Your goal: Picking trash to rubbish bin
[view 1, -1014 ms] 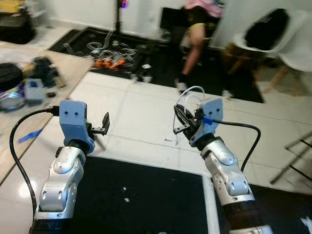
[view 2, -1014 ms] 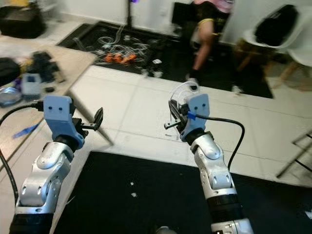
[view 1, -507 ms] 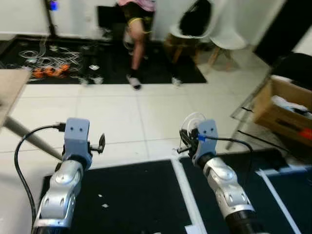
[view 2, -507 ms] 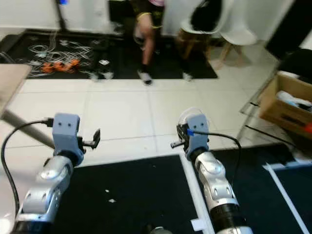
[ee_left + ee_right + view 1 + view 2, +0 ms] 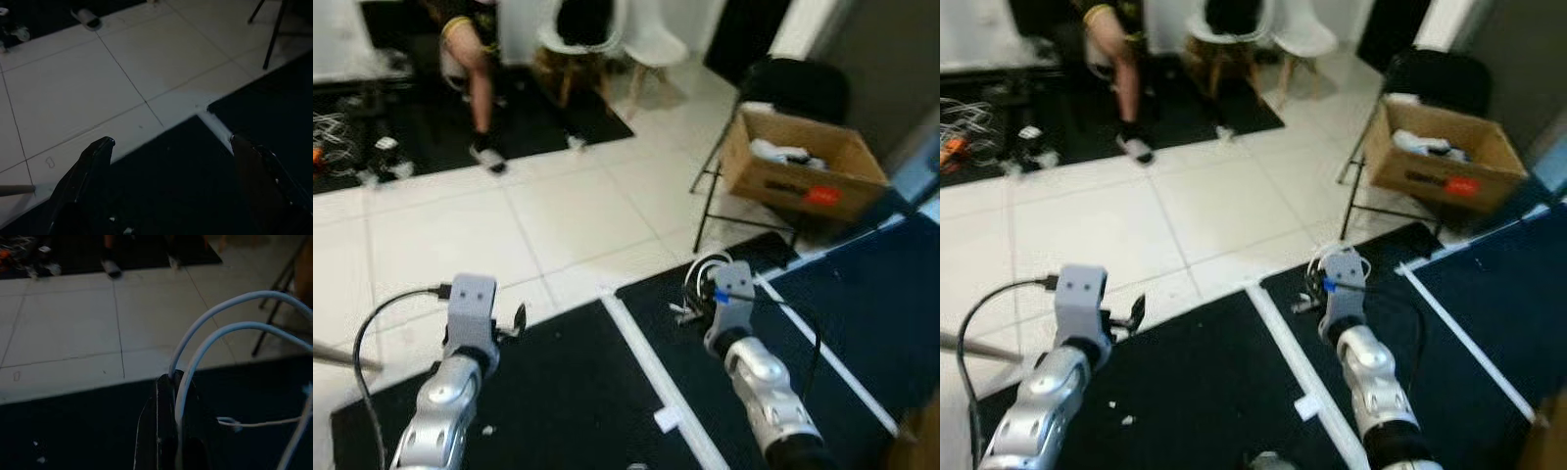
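view swung to a cardboard box; right hand still pinches white cable, left hand wide

My two silver arms with their blue wrist housings

Each arm I drive is built of rounded, glossy silver segments, the left arm and the right arm alike. Each ends in a boxy pale-blue wrist housing with two small dark screw dots on its face. A black cable loops out from the left housing at about 9 o'clock; another black cable arcs off the right. The fingers are long, black and glossy.
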### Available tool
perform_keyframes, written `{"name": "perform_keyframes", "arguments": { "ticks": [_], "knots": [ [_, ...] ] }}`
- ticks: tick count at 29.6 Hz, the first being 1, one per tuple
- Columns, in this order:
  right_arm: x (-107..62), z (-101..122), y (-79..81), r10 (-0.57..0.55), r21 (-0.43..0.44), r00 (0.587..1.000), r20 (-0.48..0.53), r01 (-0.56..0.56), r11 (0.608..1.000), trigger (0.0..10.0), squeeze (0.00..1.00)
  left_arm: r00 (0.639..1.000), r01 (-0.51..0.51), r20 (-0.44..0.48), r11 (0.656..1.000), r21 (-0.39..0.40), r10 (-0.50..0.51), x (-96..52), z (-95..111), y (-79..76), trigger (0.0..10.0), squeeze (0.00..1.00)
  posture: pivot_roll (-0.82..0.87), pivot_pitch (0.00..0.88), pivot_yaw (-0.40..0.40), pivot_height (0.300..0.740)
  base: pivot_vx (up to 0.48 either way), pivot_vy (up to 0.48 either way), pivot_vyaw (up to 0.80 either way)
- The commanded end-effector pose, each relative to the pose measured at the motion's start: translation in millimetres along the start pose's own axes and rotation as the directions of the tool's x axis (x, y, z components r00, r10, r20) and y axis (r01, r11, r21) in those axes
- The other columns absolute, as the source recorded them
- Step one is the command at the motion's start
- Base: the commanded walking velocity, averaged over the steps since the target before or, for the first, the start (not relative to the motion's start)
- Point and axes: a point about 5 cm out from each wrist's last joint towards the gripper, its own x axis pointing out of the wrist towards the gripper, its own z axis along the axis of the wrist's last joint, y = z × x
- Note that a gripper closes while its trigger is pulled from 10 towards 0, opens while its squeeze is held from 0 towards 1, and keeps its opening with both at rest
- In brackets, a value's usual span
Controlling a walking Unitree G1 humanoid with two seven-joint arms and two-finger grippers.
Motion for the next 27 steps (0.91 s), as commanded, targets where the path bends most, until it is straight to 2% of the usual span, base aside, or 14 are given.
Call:
{"name": "perform_keyframes", "arguments": {
  "ticks": [1, 8, 18, 27],
  "knots": [
    [-5.7, -7, -7.3, -0.027, 0.004, 1.0, -0.016, 0.027, 1.0, 10.0, 0.0, 1.0, 0.006, -0.01, 1.0, -0.011, -0.006, -1.0, -6, -5.9, 10.0, 0.0, 0.03, 0.131, -0.068, 0.74, 0.0, 0.0, -0.8],
    [-6.3, -11, -6.9, -0.029, 0.004, 1.0, -0.011, 0.029, 1.0, 10.0, 0.0, 1.0, 0.009, 0.01, 1.0, 0.022, -0.009, 1.8, -5, -7.7, 10.0, 0.0, 0.05, 0.113, -0.042, 0.74, 0.0, 0.0, -0.8],
    [-13.8, -21, -4.4, -0.075, 0.044, 0.997, 0.001, 0.075, 0.996, 10.0, 0.0, 0.998, 0.062, -0.017, 0.995, 0.075, -0.061, 7.7, -10, -6.7, 10.0, 0.0, 0.07, 0.108, 0.064, 0.74, 0.0, 0.0, -0.8],
    [-16.6, -24, -4.3, -0.088, 0.06, 0.996, 0.007, 0.087, 0.994, 10.0, 0.0, 0.998, 0.052, -0.022, 0.996, 0.077, -0.051, 9.0, -14, -2.3, 10.0, 0.0, 0.06, 0.111, 0.064, 0.74, 0.0, 0.0, -0.79]
  ]
}}
